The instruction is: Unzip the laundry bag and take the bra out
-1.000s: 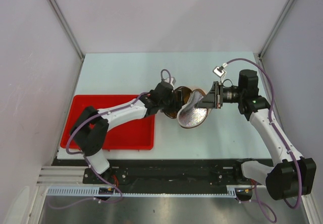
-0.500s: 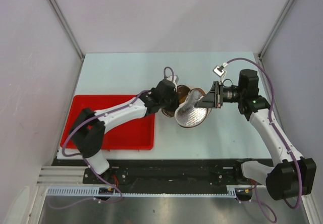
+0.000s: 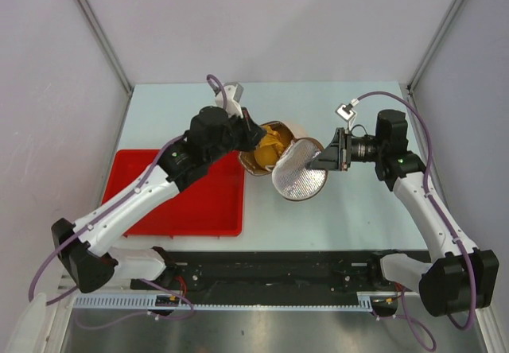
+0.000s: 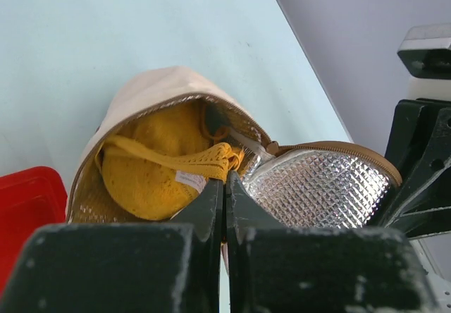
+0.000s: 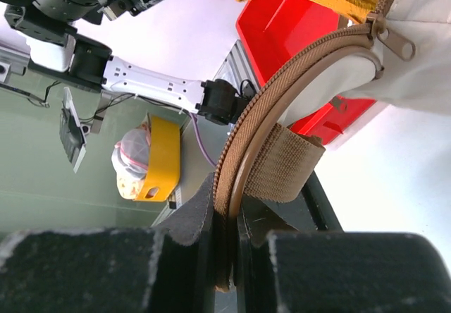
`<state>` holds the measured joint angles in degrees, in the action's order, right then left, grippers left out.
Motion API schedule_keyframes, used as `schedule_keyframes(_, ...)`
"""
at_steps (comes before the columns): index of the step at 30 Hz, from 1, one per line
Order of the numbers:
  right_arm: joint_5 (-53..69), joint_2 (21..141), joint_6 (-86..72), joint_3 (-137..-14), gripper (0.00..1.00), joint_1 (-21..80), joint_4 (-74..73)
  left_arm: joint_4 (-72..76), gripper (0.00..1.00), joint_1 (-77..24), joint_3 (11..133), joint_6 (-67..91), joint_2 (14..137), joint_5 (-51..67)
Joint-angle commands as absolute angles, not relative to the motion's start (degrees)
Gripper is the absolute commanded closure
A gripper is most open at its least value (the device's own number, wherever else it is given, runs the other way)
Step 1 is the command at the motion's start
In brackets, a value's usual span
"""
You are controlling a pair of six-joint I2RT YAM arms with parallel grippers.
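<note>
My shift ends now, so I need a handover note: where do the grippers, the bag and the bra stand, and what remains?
Left gripper: shut at the mouth of the laundry bag, right by the bra; a grip on fabric is unclear.
Right gripper: shut on the bag's brown rim, holding the lid flap open.
Done: bag unzipped, bra showing inside.
Left: pull the bra out.

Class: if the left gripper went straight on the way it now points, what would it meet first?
Most likely the bra, bunched in the open laundry bag right ahead of the left gripper, jaws shut; depth is unclear.
</note>
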<state>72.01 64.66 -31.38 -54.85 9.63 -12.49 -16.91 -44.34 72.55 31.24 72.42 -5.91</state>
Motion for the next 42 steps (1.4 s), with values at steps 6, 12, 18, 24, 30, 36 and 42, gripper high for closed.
schedule_keyframes(6, 71.0, 64.7, -30.5, -55.0, 1.0, 8.4, -11.5, -20.4, 1.0, -42.4, 80.1, 27.7, 63.7, -12.5)
schedule_keyframes(12, 70.8, 65.4, -31.0, -54.9, 1.0, 8.3, -10.9, -21.5, 0.99, -42.0, 86.3, 24.4, 57.0, -16.6)
schedule_keyframes(18, 70.8, 65.3, -31.3, -55.0, 1.0, 8.3, -10.9, -24.9, 0.99, -41.9, 86.6, 21.8, 52.2, -28.5)
schedule_keyframes(24, 71.0, 65.0, -31.6, -55.0, 1.0, 8.3, -10.6, -32.6, 1.0, -41.4, 83.3, 22.7, 49.5, -40.1)
schedule_keyframes(30, 71.7, 64.6, -32.0, -55.0, 1.0, 9.0, -10.0, -38.6, 1.0, -35.7, 72.8, 28.8, 48.9, -38.1)
schedule_keyframes(36, 71.5, 63.5, -31.4, -54.9, 1.0, 9.0, -11.1, -39.0, 1.0, -28.9, 63.3, 33.0, 47.7, -33.8)
schedule_keyframes(42, 71.5, 64.0, -31.5, -54.9, 1.0, 9.1, -10.9, -38.2, 0.36, -26.6, 59.2, 34.0, 48.3, -30.9)
